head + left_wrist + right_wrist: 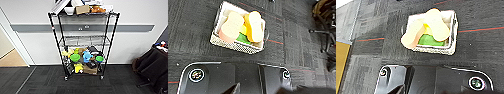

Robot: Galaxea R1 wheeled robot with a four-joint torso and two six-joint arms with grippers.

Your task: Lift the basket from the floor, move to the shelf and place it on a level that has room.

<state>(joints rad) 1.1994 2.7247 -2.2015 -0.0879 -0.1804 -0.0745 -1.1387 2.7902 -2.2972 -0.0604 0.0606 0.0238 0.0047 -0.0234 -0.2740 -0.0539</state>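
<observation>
The basket (239,28) sits on the dark floor (190,27), upper middle of the left wrist view, not lifted yet. It looks light and a bit bendy, packed with soft sponges (231,25). The firm rim on its short sides looks best to hold. Both end effectors are open. The shelf (83,40) stands ahead, its middle level (85,42) bare.
</observation>
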